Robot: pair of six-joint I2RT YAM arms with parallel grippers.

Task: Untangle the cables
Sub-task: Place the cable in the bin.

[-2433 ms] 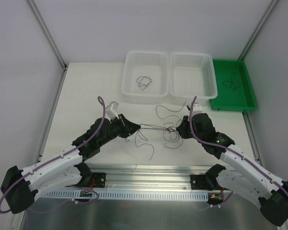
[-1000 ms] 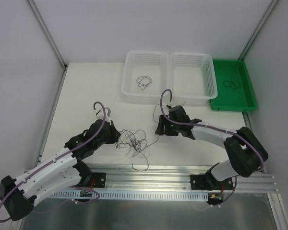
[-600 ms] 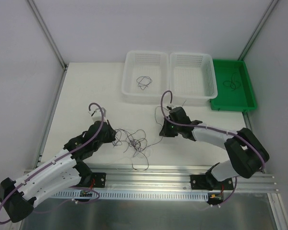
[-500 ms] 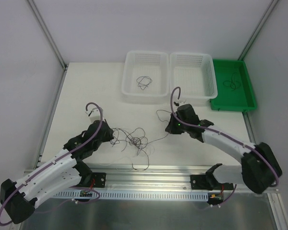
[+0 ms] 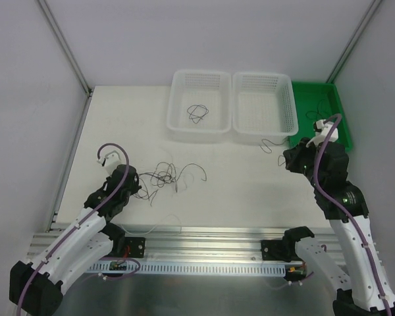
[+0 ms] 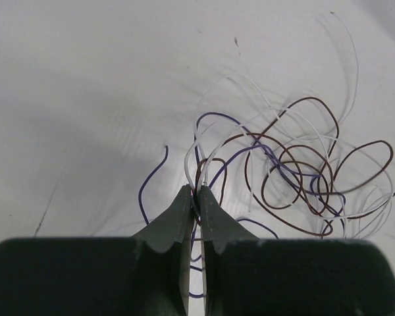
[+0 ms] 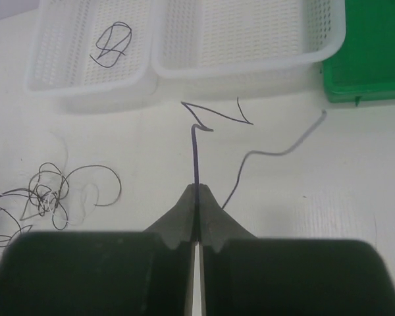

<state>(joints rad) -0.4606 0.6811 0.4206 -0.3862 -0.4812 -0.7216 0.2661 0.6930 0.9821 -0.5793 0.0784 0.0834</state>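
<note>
The tangled bundle of thin cables lies on the white table at centre-left. In the left wrist view it shows as brown, purple and white loops. My left gripper is shut on strands at the bundle's left edge. My right gripper is far right, near the green tray. It is shut on one separate thin purple cable, whose free end curls in front of the baskets. The bundle also shows at the left of the right wrist view.
Two white mesh baskets stand at the back. The left basket holds a coiled wire. The right basket has no wire in it. A green tray at back right holds another wire. A metal rail runs along the near edge.
My right gripper has pulled one cable out of the bundle and carried it right, toward the green tray. My left gripper has drawn back to the left with the bundle.
</note>
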